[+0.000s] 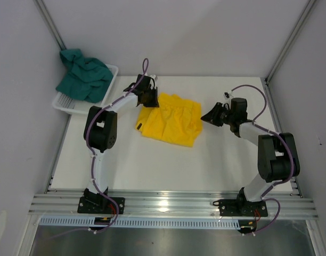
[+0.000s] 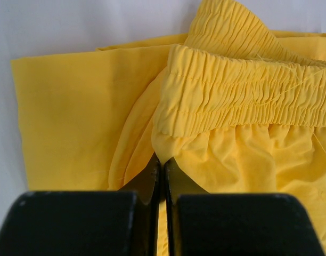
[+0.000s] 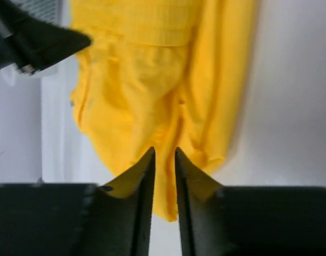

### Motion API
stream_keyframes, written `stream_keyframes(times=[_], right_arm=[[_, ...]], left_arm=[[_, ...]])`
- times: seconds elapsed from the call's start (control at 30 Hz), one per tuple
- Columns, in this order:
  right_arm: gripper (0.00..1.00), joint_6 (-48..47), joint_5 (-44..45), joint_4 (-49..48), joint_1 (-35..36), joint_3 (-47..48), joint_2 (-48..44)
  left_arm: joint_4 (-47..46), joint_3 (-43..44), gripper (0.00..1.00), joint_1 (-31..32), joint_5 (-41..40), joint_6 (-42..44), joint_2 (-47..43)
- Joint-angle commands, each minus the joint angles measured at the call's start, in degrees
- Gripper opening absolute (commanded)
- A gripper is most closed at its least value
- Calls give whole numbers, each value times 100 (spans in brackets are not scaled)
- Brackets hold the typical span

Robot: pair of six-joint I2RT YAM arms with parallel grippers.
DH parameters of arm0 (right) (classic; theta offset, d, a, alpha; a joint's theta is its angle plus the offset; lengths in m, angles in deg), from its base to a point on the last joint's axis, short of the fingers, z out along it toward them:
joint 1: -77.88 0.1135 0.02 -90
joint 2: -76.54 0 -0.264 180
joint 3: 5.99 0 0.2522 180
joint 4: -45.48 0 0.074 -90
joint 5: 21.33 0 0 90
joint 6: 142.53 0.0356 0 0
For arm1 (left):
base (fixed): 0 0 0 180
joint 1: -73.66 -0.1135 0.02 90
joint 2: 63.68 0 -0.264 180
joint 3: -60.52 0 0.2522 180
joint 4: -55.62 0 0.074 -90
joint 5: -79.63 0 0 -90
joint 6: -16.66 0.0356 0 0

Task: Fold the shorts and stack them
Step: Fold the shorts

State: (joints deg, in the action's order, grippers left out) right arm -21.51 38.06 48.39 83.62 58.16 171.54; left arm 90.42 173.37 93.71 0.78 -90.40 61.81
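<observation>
1. Count: two grippers, two pairs of shorts, one basket. The left gripper (image 1: 152,98) and the right gripper (image 1: 204,119) both work at the yellow shorts (image 1: 171,121). The teal shorts (image 1: 84,74) are the second pair.
2. Left gripper: its fingers (image 2: 152,184) are pressed together with no gap showing. A thin pinch of yellow fabric is caught at their tips, right at the end of the gathered waistband (image 2: 243,90).
3. Right gripper: its fingers (image 3: 144,176) stand a narrow slit apart. Yellow cloth shows through the slit, lying beyond the tips, and nothing looks clamped. From above, the tips are just off the right edge of the yellow shorts. Whether they brush the cloth I cannot tell.
4. Yellow shorts: they lie crumpled and partly doubled over on the white table (image 1: 152,165), between the two grippers and toward the far half. The waistband is on the far side, and a leg corner points to the near left.
5. Teal shorts: they sit heaped in the white mesh basket (image 1: 64,106) at the far left corner, spilling over its far rim, well apart from the yellow pair.
6. Left arm (image 1: 102,130): the elbow is raised near the left side of the table. The forearm reaches away and rightward to the far left corner of the yellow shorts.
7. Right arm (image 1: 275,154): the elbow is bent at the right edge. The forearm stretches leftward, with the wrist pointing at the right side of the shorts.
</observation>
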Motion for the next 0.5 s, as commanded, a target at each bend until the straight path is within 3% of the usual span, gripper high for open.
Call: stream_keyframes(times=[0.0, 0.03, 0.13, 0.47], right_arm=[[20, 113, -995, -399, 278, 321, -35], [12, 323, -1191, -531, 331, 479, 44], [2, 606, -1465, -874, 559, 795, 378], [0, 1415, -1651, -2000, 806, 1095, 2179]], left_arm=[[-223, -12, 1, -63, 71, -8, -34], [-214, 14, 1, -63, 62, 1, -42], [-179, 49, 1, -63, -51, 27, -16], [-179, 14, 1, -72, -342, 185, 124]])
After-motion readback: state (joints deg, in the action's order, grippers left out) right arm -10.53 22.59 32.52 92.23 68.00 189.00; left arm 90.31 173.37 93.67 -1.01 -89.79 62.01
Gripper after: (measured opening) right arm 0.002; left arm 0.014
